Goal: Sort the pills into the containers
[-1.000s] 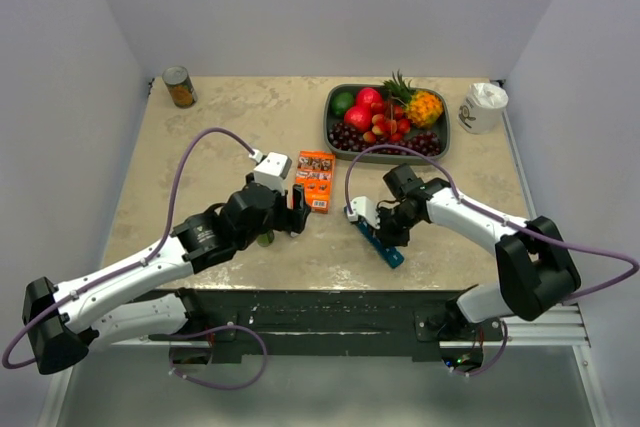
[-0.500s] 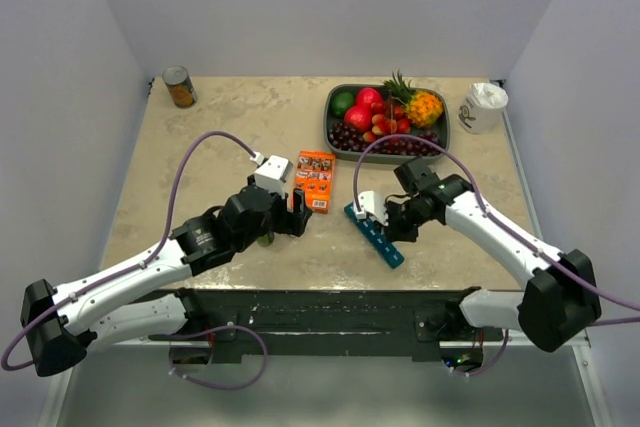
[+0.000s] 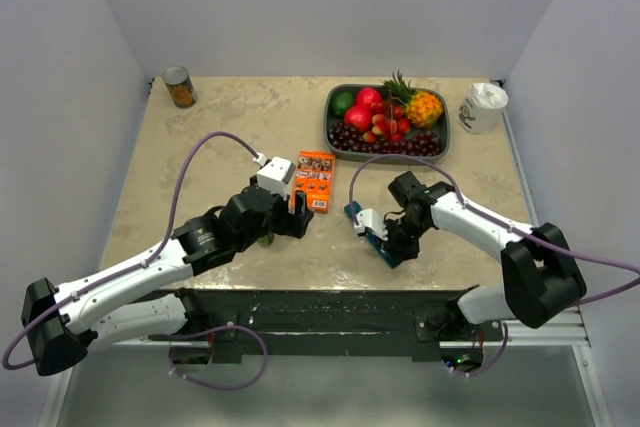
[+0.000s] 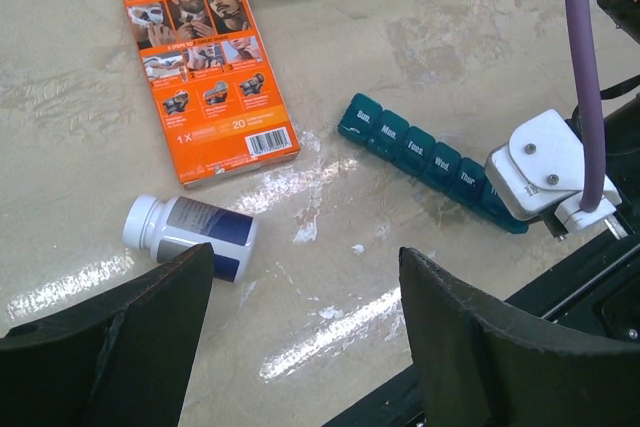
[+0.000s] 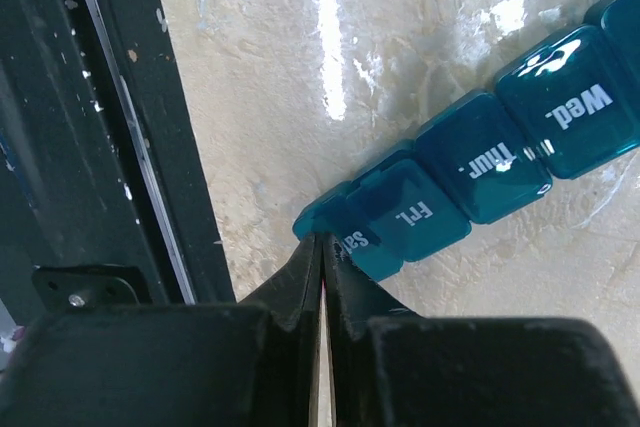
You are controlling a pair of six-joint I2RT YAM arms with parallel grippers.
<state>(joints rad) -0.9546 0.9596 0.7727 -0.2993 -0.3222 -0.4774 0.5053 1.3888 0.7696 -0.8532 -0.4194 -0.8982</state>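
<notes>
Our right gripper (image 5: 322,250) had moved a little along the containers (image 4: 420,152), which lay on the table (image 4: 90,177) near the orange box (image 4: 207,77). Its fingers were pressed together at the Sat lid (image 5: 355,240), probably to pry it open. The left gripper (image 4: 305,287) hung spread above. We counted seven lids, one pill bottle (image 4: 190,235) and one box.

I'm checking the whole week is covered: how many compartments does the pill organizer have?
7, in one row on the organizer: Sun to Thur run from the end nearest the orange box; Fri and Sat sit at the near end, Sat partly hidden.
</notes>
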